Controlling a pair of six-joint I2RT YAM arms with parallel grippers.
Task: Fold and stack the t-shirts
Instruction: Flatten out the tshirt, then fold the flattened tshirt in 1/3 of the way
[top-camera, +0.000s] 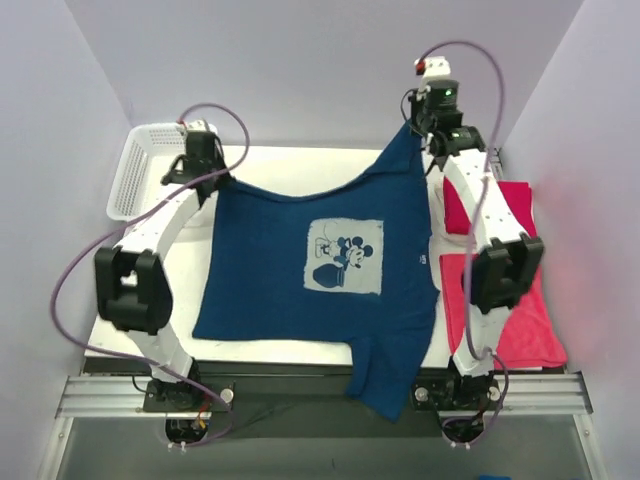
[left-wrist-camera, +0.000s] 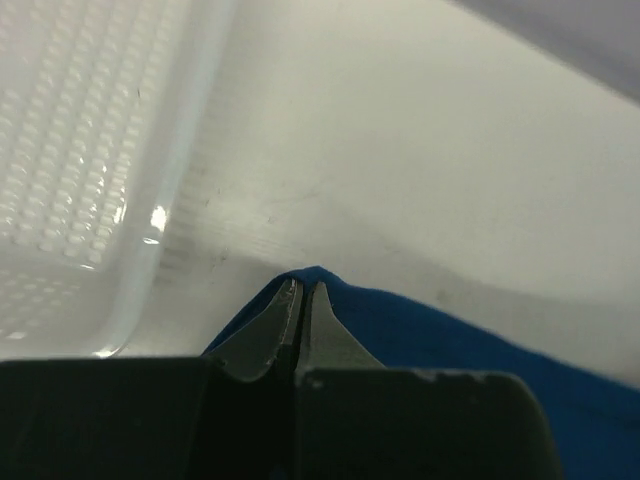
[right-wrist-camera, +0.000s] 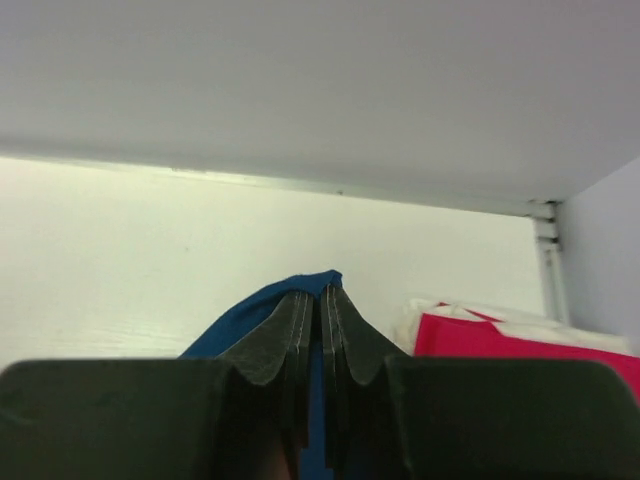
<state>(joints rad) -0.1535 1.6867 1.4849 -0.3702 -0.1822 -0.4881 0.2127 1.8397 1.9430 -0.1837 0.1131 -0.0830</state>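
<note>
A navy blue t-shirt with a pale square cartoon print hangs stretched between both arms, print facing up, one sleeve drooping over the table's near edge. My left gripper is shut on its far left corner; the blue cloth peeks past the pinched fingertips of that gripper. My right gripper is shut on the far right corner, held higher; the blue fabric shows round its closed gripper tips. Crimson red t-shirts lie on the table's right side, and a red shirt shows in the right wrist view.
A white plastic mesh basket stands at the far left corner, its wall close to my left gripper. The white table is walled at the back and both sides. Cables loop over each arm.
</note>
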